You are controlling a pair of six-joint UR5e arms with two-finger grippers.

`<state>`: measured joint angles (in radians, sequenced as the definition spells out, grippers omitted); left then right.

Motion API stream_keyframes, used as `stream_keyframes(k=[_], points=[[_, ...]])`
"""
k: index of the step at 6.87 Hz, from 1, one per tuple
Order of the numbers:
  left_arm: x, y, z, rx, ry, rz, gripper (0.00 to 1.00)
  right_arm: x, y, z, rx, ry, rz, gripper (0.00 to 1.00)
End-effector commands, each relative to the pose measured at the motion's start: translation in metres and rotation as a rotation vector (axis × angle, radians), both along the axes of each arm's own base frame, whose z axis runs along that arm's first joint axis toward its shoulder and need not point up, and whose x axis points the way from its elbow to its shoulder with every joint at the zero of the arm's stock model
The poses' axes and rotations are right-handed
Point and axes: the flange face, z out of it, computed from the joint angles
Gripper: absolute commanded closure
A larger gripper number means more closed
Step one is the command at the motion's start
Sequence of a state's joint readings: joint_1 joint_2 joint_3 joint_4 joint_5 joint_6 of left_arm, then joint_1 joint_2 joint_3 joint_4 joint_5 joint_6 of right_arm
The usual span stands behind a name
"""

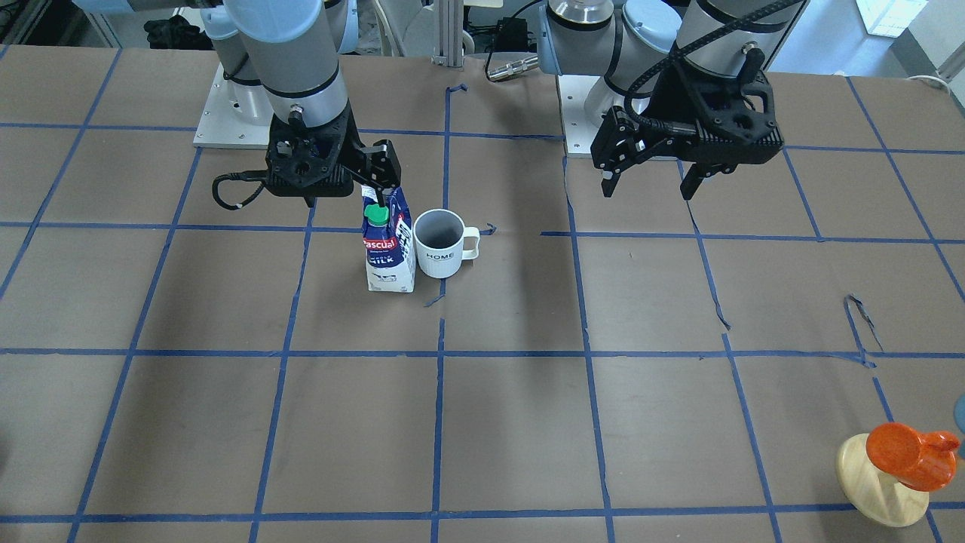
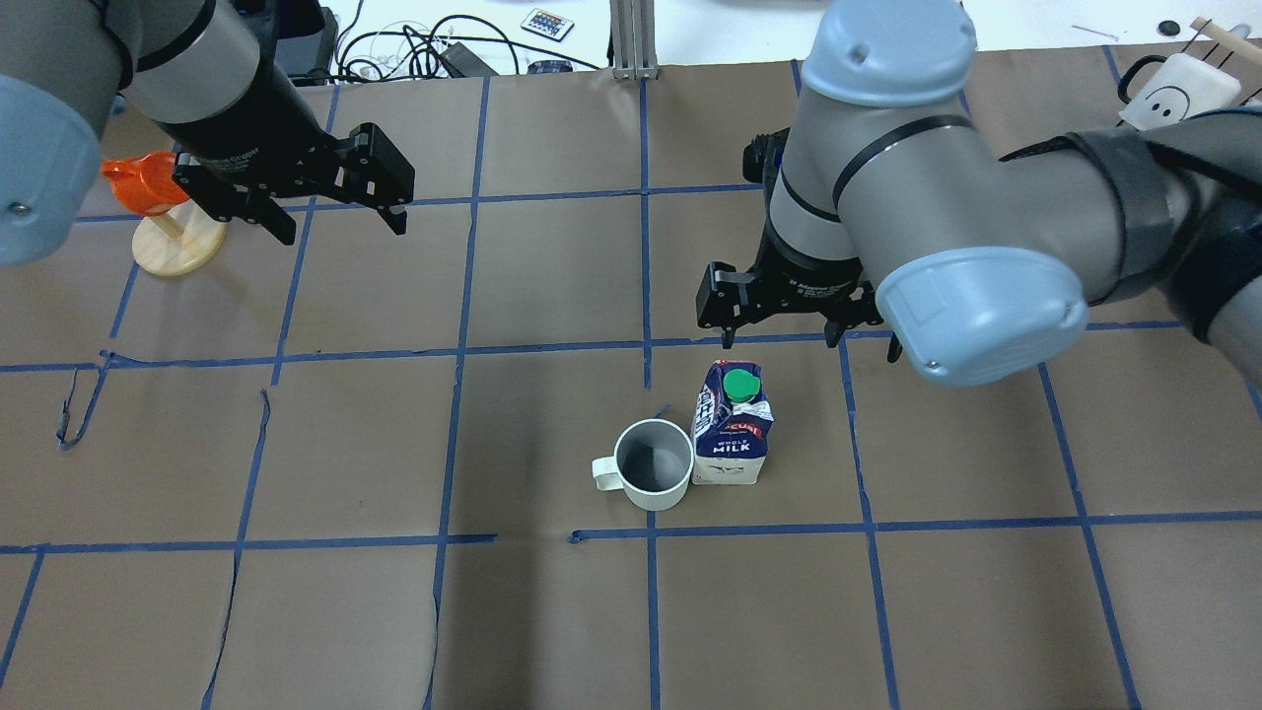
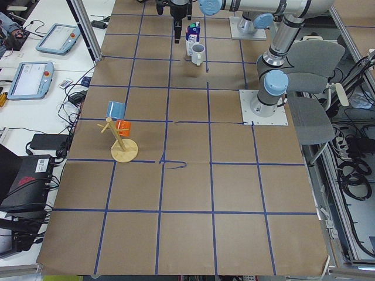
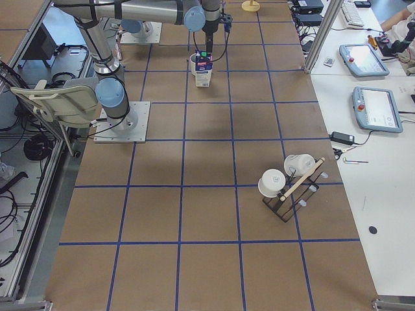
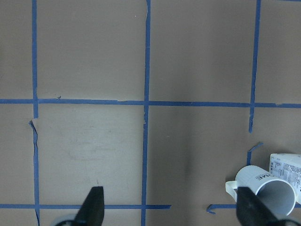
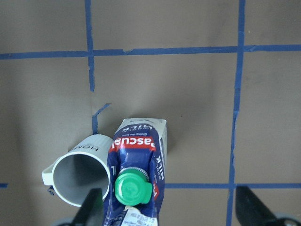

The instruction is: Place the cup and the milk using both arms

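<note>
The white cup stands upright on the brown table, its handle pointing away from the milk, which stands upright and touches or nearly touches it. Both also show in the overhead view, the cup left of the milk. My right gripper is open and hovers just above and behind the carton's top; the right wrist view shows the milk near one finger, with the cup beside it. My left gripper is open, empty and well away; its wrist view shows the cup at the lower right.
An orange cup on a round wooden stand sits at the table's far end on my left. A rack with white mugs stands at the end on my right. Blue tape lines grid the brown paper table.
</note>
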<state>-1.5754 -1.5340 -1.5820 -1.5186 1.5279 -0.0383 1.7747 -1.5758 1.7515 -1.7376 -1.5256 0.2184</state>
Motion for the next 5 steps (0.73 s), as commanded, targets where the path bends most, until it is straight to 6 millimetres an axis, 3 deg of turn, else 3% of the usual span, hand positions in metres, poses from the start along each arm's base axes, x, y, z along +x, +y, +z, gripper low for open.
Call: stream_keyframes(k=[1,2,5], points=[[0.0,-0.001,0.0,0.0,0.0,0.0,0.0,-0.059,-0.025,0.047,-0.001,0.014,0.017,0.0],[0.0,0.0,0.0,0.0,0.0,0.0,0.0,-0.084,-0.033,0.051,0.002,0.028,0.0,0.0],[0.001,0.0,0.001,-0.001,-0.009,-0.001,0.0,-0.108,-0.034,0.072,0.028,0.031,0.004,0.0]])
